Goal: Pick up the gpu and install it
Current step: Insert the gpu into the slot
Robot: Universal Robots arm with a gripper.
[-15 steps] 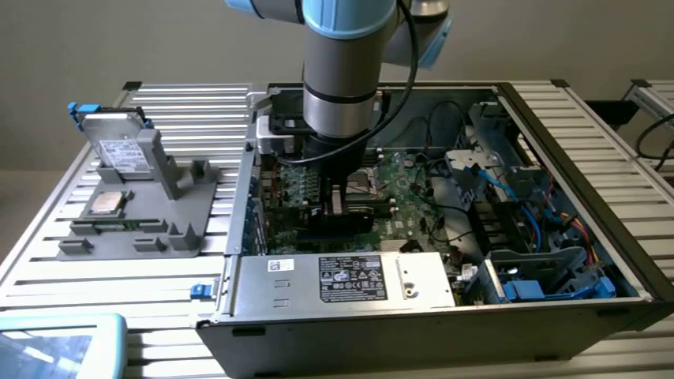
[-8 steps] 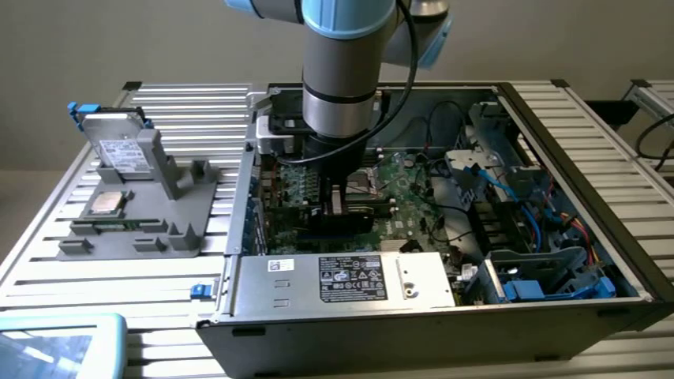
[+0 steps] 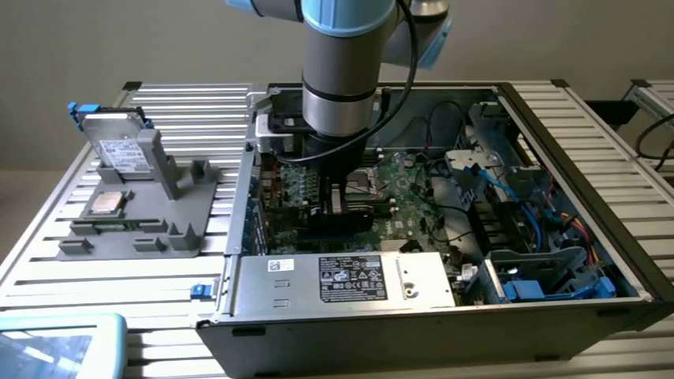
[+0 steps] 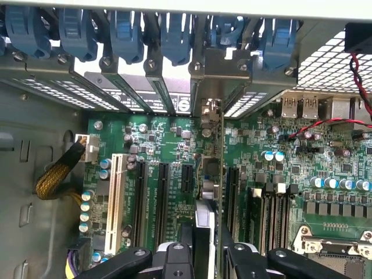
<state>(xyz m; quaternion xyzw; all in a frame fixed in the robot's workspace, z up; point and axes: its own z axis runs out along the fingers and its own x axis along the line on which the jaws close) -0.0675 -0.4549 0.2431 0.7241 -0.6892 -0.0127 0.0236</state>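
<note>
My gripper [image 4: 208, 258] is shut on the gpu [image 4: 220, 174], which I see edge-on in the wrist view as a thin green board standing upright over the motherboard [image 4: 325, 168]. Its silver end bracket [image 4: 212, 107] sits at the case's rear slot openings, under the blue clips [image 4: 128, 35]. Whether the card's edge is in a slot I cannot tell. In the exterior view the arm reaches straight down into the open computer case [image 3: 569, 158]. There the gripper [image 3: 335, 204] holds the dark gpu [image 3: 339, 227] low over the motherboard [image 3: 406, 181].
Black expansion slots [image 4: 160, 197] and a white slot [image 4: 116, 197] lie beside the card. A yellow sleeved cable [image 4: 58, 174] runs along the case wall. The power supply [image 3: 348, 280] covers only the case's front left in the exterior view. A grey fixture [image 3: 137, 237] on the exterior view's left holds a silver drive [image 3: 118, 146] and a CPU chip [image 3: 109, 203].
</note>
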